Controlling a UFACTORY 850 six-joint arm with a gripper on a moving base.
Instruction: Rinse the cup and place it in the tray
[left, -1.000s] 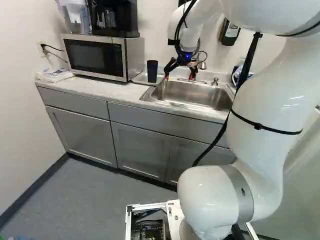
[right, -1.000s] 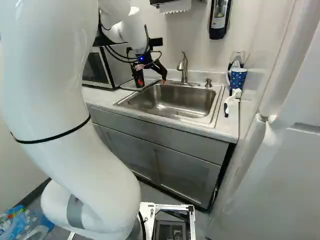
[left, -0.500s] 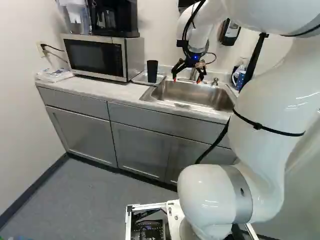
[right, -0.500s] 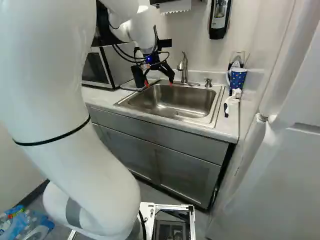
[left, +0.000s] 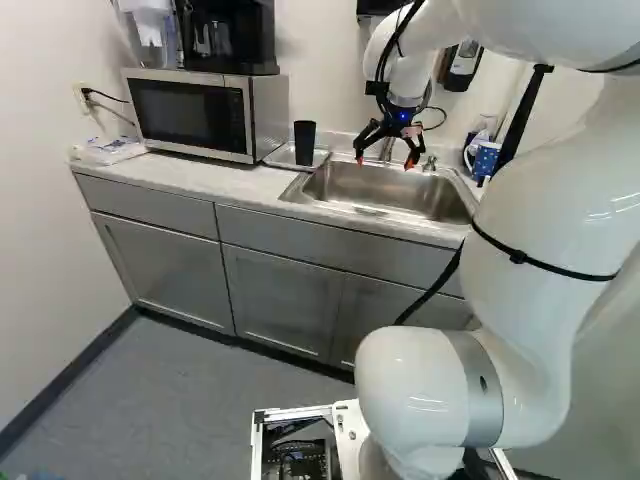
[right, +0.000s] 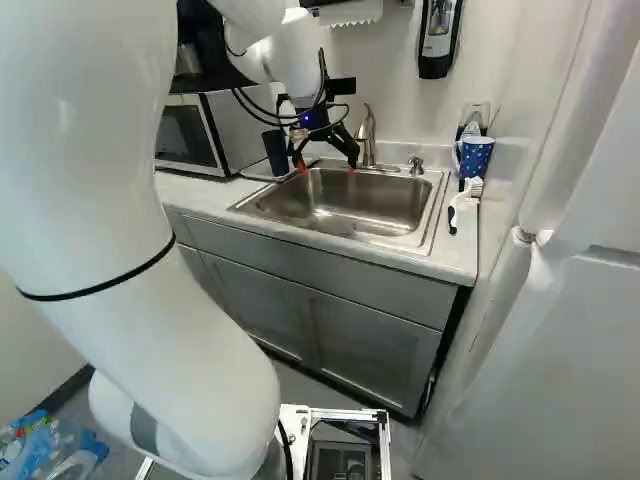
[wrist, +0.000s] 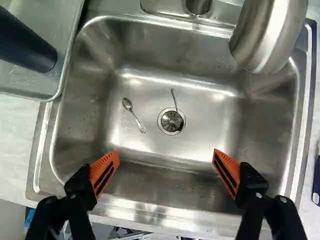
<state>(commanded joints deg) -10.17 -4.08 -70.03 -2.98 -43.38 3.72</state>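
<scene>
Over the sink (right: 345, 205), my gripper (left: 387, 163) hangs with nothing held; in the wrist view the gripper (wrist: 166, 167) has its orange-padded fingers wide apart above the basin. A dark cup (left: 304, 142) stands upright on the metal tray (left: 281, 157), left of the sink in the left base view. The wrist view shows the same cup (wrist: 25, 42) on the tray (wrist: 35, 82), apart from the fingers. The faucet (right: 367, 137) rises behind the basin.
A spoon (wrist: 134, 115) lies in the basin beside the drain (wrist: 171, 121). A microwave (left: 192, 113) stands beside the tray. A blue patterned mug (right: 474, 157) and a white brush (right: 466, 198) are on the counter at the sink's other side.
My arm has moved the empty gripper away from the cup and tray, rightward over the sink in both base views. The cup stays on the tray. The base has not moved.
</scene>
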